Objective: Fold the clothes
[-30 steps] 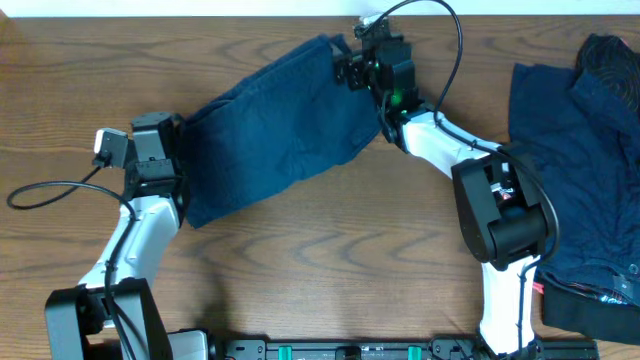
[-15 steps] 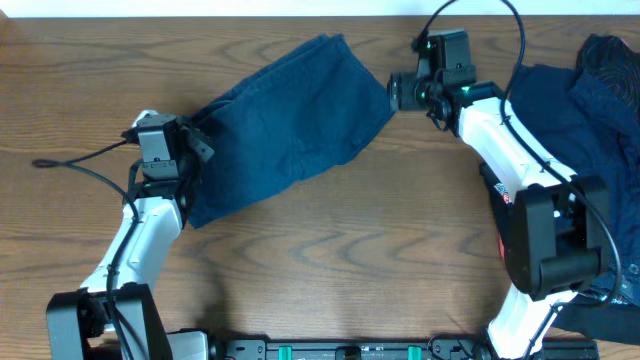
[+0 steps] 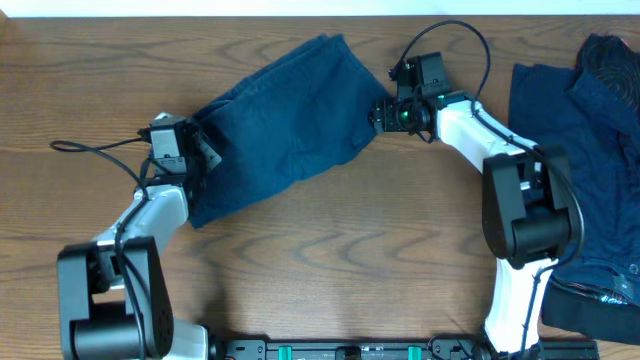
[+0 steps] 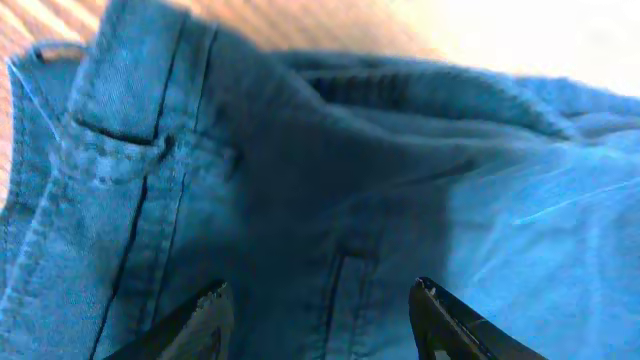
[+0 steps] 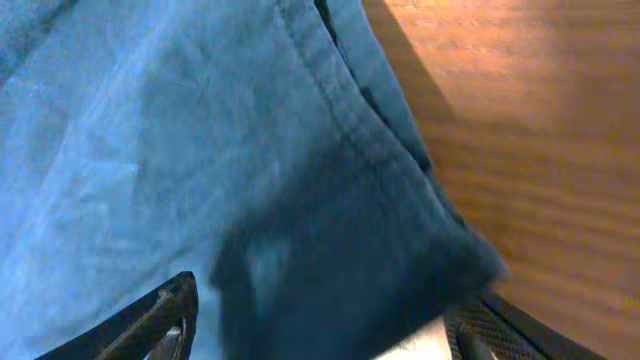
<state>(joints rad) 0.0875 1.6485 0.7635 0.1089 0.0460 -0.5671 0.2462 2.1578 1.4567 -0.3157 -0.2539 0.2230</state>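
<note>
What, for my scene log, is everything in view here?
shorts: one, dark navy, lying diagonally at mid-table between the two grippers
clothes pile: count unclear, dark navy, heaped at the table's right edge
table: one, brown wood grain
cables: two, black, one looping from each wrist
left gripper: one, black, open at the shorts' lower-left waistband end
right gripper: one, black, open at the shorts' right edge
</note>
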